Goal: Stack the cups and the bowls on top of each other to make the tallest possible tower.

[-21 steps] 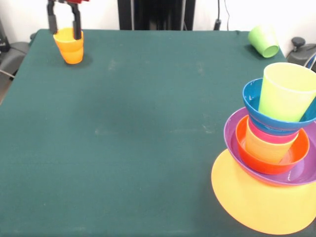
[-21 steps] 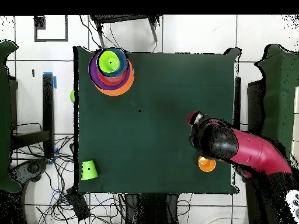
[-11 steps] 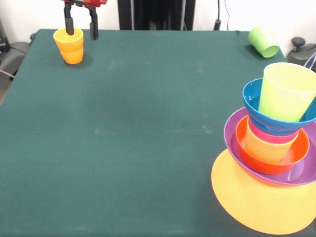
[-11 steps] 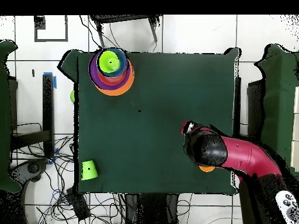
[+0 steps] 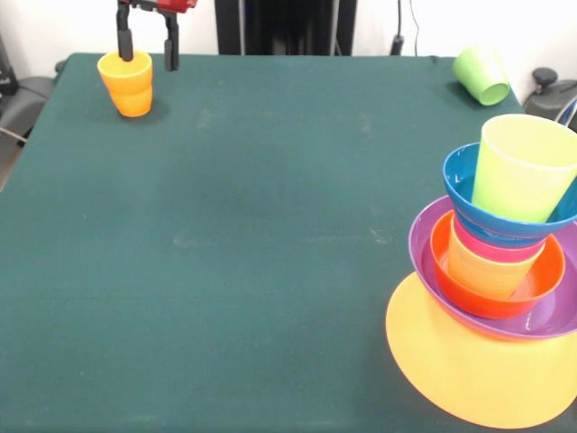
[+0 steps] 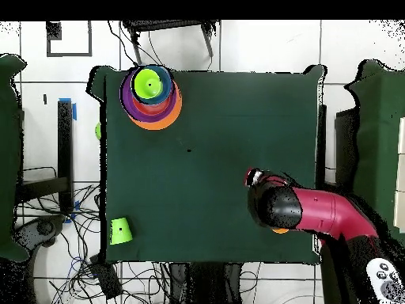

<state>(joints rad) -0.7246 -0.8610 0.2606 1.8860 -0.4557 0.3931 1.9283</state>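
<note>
1. The orange cup (image 5: 127, 83) is standing upright near the table's (image 5: 234, 234) far left corner.
2. The gripper (image 5: 145, 50) is hovering with fingers spread and empty, one finger over the cup's rim, the other just right of it.
3. The tower (image 5: 500, 271) is sitting far right of the cup; open cloth is lying between.
4. A lime cup (image 5: 481, 75) is lying tipped behind the tower.

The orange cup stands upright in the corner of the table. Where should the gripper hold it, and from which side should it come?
Grip the orange cup at its rim, coming straight down from above. It stands upright with its mouth open upward, so one finger can go inside and the other outside the wall. The gripper is open, with one finger at the rim and the other beside the cup. The cup narrows downward, so a side grip lower down would probably slip.
</note>
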